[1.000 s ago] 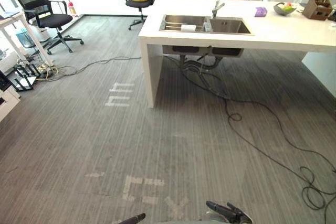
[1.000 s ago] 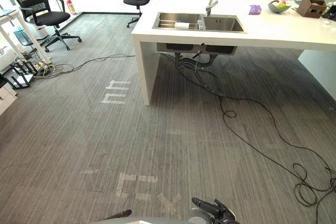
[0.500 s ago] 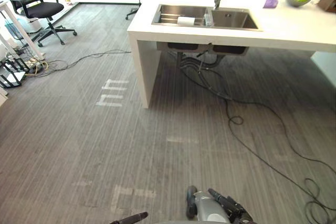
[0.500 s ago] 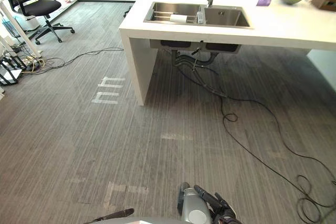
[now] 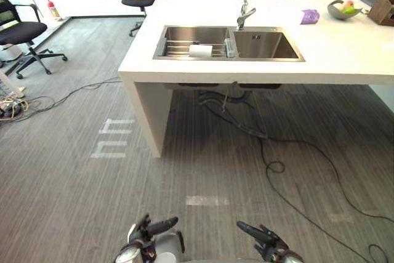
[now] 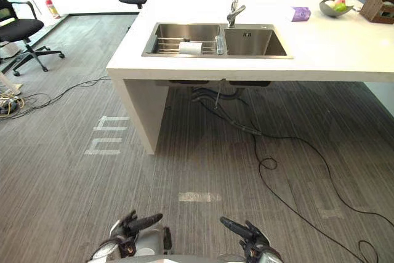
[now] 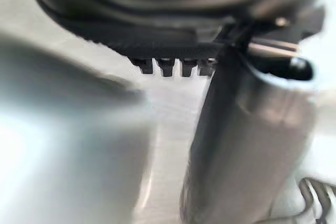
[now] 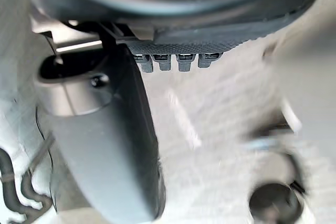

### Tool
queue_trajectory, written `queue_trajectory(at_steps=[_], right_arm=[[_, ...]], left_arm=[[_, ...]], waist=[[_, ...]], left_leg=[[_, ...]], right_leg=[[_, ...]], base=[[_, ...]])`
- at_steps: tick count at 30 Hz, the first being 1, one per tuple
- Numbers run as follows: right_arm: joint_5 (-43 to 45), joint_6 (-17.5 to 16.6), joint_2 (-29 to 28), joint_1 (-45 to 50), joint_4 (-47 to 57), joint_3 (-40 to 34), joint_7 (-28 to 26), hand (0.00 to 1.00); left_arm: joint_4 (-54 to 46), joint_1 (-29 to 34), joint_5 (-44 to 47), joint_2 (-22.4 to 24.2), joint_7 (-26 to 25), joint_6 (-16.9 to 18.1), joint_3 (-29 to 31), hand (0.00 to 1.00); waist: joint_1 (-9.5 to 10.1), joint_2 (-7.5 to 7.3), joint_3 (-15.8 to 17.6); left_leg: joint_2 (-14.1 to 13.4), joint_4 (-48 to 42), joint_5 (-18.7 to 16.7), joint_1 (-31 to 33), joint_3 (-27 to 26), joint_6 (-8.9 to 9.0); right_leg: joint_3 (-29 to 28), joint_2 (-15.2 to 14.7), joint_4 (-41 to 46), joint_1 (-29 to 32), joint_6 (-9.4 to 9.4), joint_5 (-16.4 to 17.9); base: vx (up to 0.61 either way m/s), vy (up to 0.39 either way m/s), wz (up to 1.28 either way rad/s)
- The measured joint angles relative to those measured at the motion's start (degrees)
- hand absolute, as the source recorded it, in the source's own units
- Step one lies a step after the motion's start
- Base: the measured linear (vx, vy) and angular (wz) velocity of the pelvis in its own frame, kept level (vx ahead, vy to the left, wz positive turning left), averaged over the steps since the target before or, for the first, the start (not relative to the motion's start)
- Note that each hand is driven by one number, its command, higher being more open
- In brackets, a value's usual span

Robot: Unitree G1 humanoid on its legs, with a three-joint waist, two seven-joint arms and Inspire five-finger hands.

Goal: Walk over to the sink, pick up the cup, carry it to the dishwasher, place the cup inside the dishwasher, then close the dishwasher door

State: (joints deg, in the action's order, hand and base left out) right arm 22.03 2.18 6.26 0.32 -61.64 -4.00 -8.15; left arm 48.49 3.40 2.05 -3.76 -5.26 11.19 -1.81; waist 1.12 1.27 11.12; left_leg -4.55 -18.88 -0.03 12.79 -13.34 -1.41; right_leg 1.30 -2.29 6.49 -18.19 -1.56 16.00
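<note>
Both hands hang low before the robot, well short of the worktop [image 5: 345, 50]. The left hand [image 5: 149, 236] and the right hand [image 5: 266, 243] sit side by side over the grey carpet, apart from each other, with their dark fingers reaching forward and slightly inward. In the left wrist view the fingers [image 7: 168, 67] run out in a straight row beside the thumb with nothing between them. The right wrist view shows the same for the right hand's fingers [image 8: 173, 62]. Both hands are slack and empty.

The double sink [image 5: 184, 31] is set into the worktop near its near edge, toward the left end, with the faucet [image 5: 244, 12] behind the divider. The grey end piece of a wire rack sits in the left basin against the divider. Just beside it a white cylinder [image 5: 200, 51] lies on its side on the wire rack [image 5: 175, 47]; whether that is a cup or a roll I cannot tell. A purple thing [image 5: 309, 16] and a fruit bowl [image 5: 340, 9] sit toward the far right corner.
</note>
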Motion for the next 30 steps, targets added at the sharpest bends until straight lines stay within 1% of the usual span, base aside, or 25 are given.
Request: queue_trajectory(at_steps=[1,4,5,6,7,8,9,10,11,12,13,15,16,18,19,20,21,22,23,24,25,27,28,29,30], right_arm=[[-0.1,0.1,0.0,-0.6,0.3,0.5,-0.2,1.0],[-0.9,1.9,0.2,-0.6,0.1,2.3,1.4,1.0],[-0.8,2.1,0.2,-0.5,0.3,2.2,1.8,1.0],[-0.7,2.1,0.2,-0.4,0.4,2.2,1.9,1.0],[-0.7,2.3,0.1,0.4,1.0,2.1,2.4,1.0],[-0.9,2.5,0.0,1.2,1.9,1.6,2.9,1.0],[-0.9,2.5,0.0,1.4,2.8,1.5,3.3,1.0],[-0.9,2.5,0.2,1.4,3.2,1.5,3.6,1.0],[-0.9,2.1,0.3,1.5,4.3,1.5,3.8,1.0],[-0.9,1.8,0.5,1.5,4.8,1.5,3.9,1.0],[-0.9,1.3,1.0,1.4,5.2,1.5,4.0,1.0],[-0.9,0.4,1.0,0.9,5.1,1.3,3.9,1.0],[-0.8,0.2,0.8,0.5,5.1,0.8,4.0,1.0],[-0.9,0.0,0.5,0.0,5.3,0.4,3.9,1.0],[-1.0,0.1,0.3,0.0,5.7,0.4,3.8,1.0],[-1.0,0.3,0.1,0.1,5.7,0.6,3.8,1.0],[-1.0,0.6,-0.1,0.4,5.7,0.9,3.8,1.0],[-1.2,0.6,0.4,0.5,5.8,1.1,3.7,1.0],[-1.6,1.1,1.2,0.2,5.7,1.3,3.5,1.0],[-2.0,2.3,2.2,0.2,5.0,1.2,3.0,1.0],[-2.2,3.1,2.5,-0.2,4.4,1.1,2.8,1.0],[-3.8,4.4,2.6,-0.2,4.7,1.0,1.8,1.0],[-4.2,5.5,3.1,0.2,4.8,1.1,1.2,1.0],[-4.2,6.2,3.5,0.5,4.9,1.1,1.0,1.0],[-4.0,7.4,4.3,1.6,5.4,1.0,0.5,1.0]], left_arm=[[-1.9,-1.3,-1.9,0.4,-4.0,3.7,-2.6,1.0],[-11.3,-1.8,-8.4,1.4,-12.9,11.0,-8.0,1.0],[-18.0,-0.9,-10.2,1.0,-15.1,12.4,-9.0,1.0],[-19.8,-0.8,-10.5,0.9,-15.6,12.9,-9.2,1.0],[-26.1,-0.5,-12.4,0.1,-17.7,14.4,-9.5,1.0],[-32.5,-0.4,-13.9,-0.9,-18.5,15.0,-9.0,1.0],[-37.3,-0.3,-14.8,-1.7,-18.6,15.1,-8.2,1.0],[-41.7,-0.2,-15.4,-2.3,-18.6,15.6,-7.6,1.0],[-46.8,-0.5,-15.5,-3.5,-18.5,16.3,-6.7,1.0],[-48.6,-0.7,-15.5,-3.8,-18.5,17.0,-6.5,1.0],[-51.4,-0.8,-15.8,-3.9,-19.0,18.5,-6.5,1.0],[-53.3,-1.9,-18.7,-4.3,-21.6,20.3,-7.6,1.0],[-53.2,-2.7,-19.6,-4.4,-22.3,20.2,-8.2,1.0],[-53.0,-4.3,-20.2,-5.1,-23.0,19.7,-9.4,1.0],[-53.0,-5.6,-20.1,-5.9,-23.2,19.3,-10.1,1.0],[-53.0,-6.4,-20.0,-6.8,-23.1,18.9,-10.1,1.0],[-53.1,-6.5,-20.0,-7.4,-23.0,18.6,-9.8,1.0],[-52.4,-6.4,-20.0,-7.8,-23.1,18.1,-9.4,1.0],[-52.4,-5.9,-19.9,-7.6,-23.0,17.1,-9.5,1.0],[-52.3,-5.6,-20.2,-7.3,-22.5,16.6,-10.1,1.0],[-52.5,-5.6,-20.7,-6.9,-22.0,16.6,-10.2,1.0],[-52.5,-5.5,-22.2,-6.9,-21.9,16.6,-10.2,1.0],[-52.8,-5.5,-22.3,-6.7,-20.8,16.3,-10.1,1.0],[-52.9,-5.4,-22.3,-6.6,-20.2,15.9,-10.1,1.0],[-53.4,-4.5,-22.3,-5.8,-19.0,14.8,-9.6,1.0]], waist=[[-0.87,0.02,0.0],[-0.64,-0.2,0.0],[-0.56,-0.25,-0.1],[-0.5,-0.35,-0.1],[-0.38,-0.95,-0.5],[-0.27,-1.45,-0.7],[-0.24,-1.68,-0.9],[-0.29,-1.84,-1.0],[-0.34,-2.26,-1.2],[-0.32,-2.43,-1.4],[-0.26,-2.21,-2.0],[-0.35,-1.93,-2.2],[-0.58,-1.91,-2.2],[-1.09,-1.7,-2.1],[-1.45,-1.65,-2.1],[-1.47,-1.96,-2.1],[-1.45,-2.94,-2.4],[-1.55,-1.89,-2.0],[-1.7,-0.85,-2.1],[-1.87,0.76,-2.8],[-1.76,1.67,-3.0],[-2.11,1.92,-3.1],[-2.1,2.18,-2.9],[-2.13,2.52,-2.9],[-1.89,4.82,-3.5]], left_leg=[[1.2,-2.2,-2.1,1.8,0.9,-0.78],[3.6,-5.7,-6.0,2.5,1.5,-2.64],[4.2,-6.0,-7.4,2.3,1.6,-3.06],[4.4,-5.9,-7.6,2.1,1.6,-3.23],[5.6,-5.1,-8.4,0.8,1.4,-3.78],[6.6,-3.9,-8.7,-1.7,1.0,-4.26],[7.0,-3.0,-8.9,-4.0,0.6,-4.53],[7.1,-1.7,-9.4,-7.0,0.4,-4.81],[7.4,0.2,-10.1,-10.9,0.5,-4.57],[7.5,1.5,-10.1,-13.0,0.3,-4.53],[7.1,4.1,-10.0,-16.6,0.3,-4.35],[5.5,7.0,-9.8,-21.3,0.4,-4.06],[4.6,7.6,-9.8,-22.6,0.5,-4.04],[2.6,8.7,-9.9,-24.6,1.0,-2.62],[1.3,9.0,-10.7,-25.6,1.6,-0.3],[0.7,9.2,-11.9,-26.8,1.9,2.07],[0.9,9.3,-12.5,-27.6,2.1,3.11],[0.2,9.3,-14.3,-29.6,2.4,5.41],[-1.1,9.1,-14.5,-29.3,2.4,5.52],[-2.8,9.1,-14.7,-28.8,2.9,5.48],[-4.3,9.1,-14.7,-28.9,3.0,5.55],[-5.9,8.9,-14.9,-28.9,3.0,5.78],[-7.2,8.2,-16.6,-29.0,2.9,5.86],[-8.0,7.8,-18.2,-29.0,2.8,4.9],[-10.6,7.5,-21.0,-29.3,2.2,3.61]], right_leg=[[-2.1,0.2,-0.1,0.5,0.69,-0.8],[-2.5,-1.9,4.4,1.7,0.9,-0.7],[-2.6,-2.4,8.5,3.4,1.01,-0.7],[-2.5,-2.6,9.8,3.9,1.17,-0.7],[-1.9,-3.6,16.0,5.8,3.31,-0.7],[-0.7,-4.9,24.2,8.5,6.52,-2.3],[0.3,-6.1,31.5,10.9,11.42,-5.3],[1.5,-7.8,39.5,13.6,15.78,-10.2],[4.4,-10.5,52.5,18.2,14.15,-11.6],[6.3,-12.0,58.1,20.4,11.69,-10.7],[9.4,-13.9,65.2,24.2,7.54,-8.2],[12.2,-13.6,64.5,29.1,4.28,-5.6],[13.5,-13.1,60.2,30.7,3.68,-4.2],[16.7,-12.6,46.9,32.5,3.46,-2.7],[18.2,-12.0,34.8,32.4,3.65,-3.2],[17.4,-10.9,21.5,31.5,3.63,-6.9],[16.0,-10.7,14.8,30.8,3.23,-12.2],[14.3,-9.7,12.9,29.8,3.56,-19.9],[13.8,-8.4,13.2,29.7,3.28,-20.1],[12.2,-6.1,11.7,29.3,3.44,-19.2],[12.3,-4.3,10.9,29.2,2.87,-18.7],[12.8,-2.6,10.7,29.1,2.67,-17.4],[13.3,-1.4,11.3,29.2,2.4,-16.0],[13.8,-0.7,11.7,29.2,2.13,-15.4],[14.7,0.8,16.1,29.8,1.95,-13.0]], base=[[0.45,0.226,0.09],[0.47,0.226,0.34],[0.36,0.151,0.11],[0.29,0.094,0.1],[0.31,0.085,0.08],[0.47,0.124,0.02],[0.4,0.098,-0.1],[0.45,0.097,-0.17],[0.36,0.059,-0.14],[0.4,0.038,-0.12],[0.3,-0.024,-0.11],[0.29,-0.08,-0.06],[0.27,-0.162,0.02],[0.27,-0.2,0.11],[0.3,-0.26,0.17],[0.32,-0.284,0.12],[0.37,-0.332,-0.02],[0.31,-0.261,-0.06],[0.32,-0.288,-0.04],[0.25,-0.23,-0.13],[0.21,-0.232,-0.14],[0.13,-0.218,-0.11],[0.06,-0.172,-0.03],[0.05,-0.181,-0.04],[0.1,-0.089,-0.04]])
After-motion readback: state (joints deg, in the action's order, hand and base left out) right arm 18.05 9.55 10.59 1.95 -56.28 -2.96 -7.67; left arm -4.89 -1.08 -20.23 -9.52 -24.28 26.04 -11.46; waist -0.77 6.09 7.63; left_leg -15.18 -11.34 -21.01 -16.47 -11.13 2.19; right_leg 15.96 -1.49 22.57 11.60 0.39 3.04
